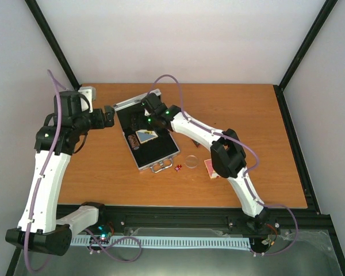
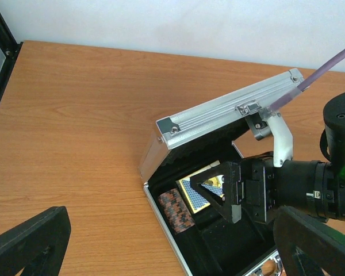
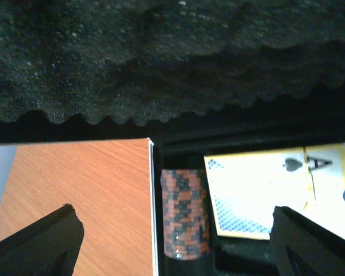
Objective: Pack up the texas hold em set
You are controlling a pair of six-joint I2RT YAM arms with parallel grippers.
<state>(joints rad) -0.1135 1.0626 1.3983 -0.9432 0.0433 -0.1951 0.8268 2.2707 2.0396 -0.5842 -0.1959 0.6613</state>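
Two grippers, both with fingers apart, at the opened silver case [image 1: 154,154].
Top view: case left of centre, right gripper [image 1: 148,119] inside it, left gripper [image 1: 110,115] beside its upper-left edge; red dice [image 1: 177,167], clear disc [image 1: 191,162] and red card pack [image 1: 209,167] lie on the table [image 1: 247,115] lower right of it. Left wrist: lid [image 2: 230,112] raised, chip stack [image 2: 177,210] beside blue-yellow pack [image 2: 196,194] inside. Right wrist: fingers [image 3: 46,241] spread above both.

The ribbed silver case [image 1: 155,156] lies open at the centre of the top view, its lid [image 2: 230,115] raised at the upper-left end, showing black foam lining [image 3: 161,57]. Inside, a dark red-banded chip stack [image 2: 175,211] lies on its side just beside the blue-yellow card pack [image 2: 196,195]. Outside, right of the handle [image 1: 161,168], lie the red dice [image 1: 177,167], the clear disc [image 1: 191,162] and the partly hidden red card pack [image 1: 209,168].
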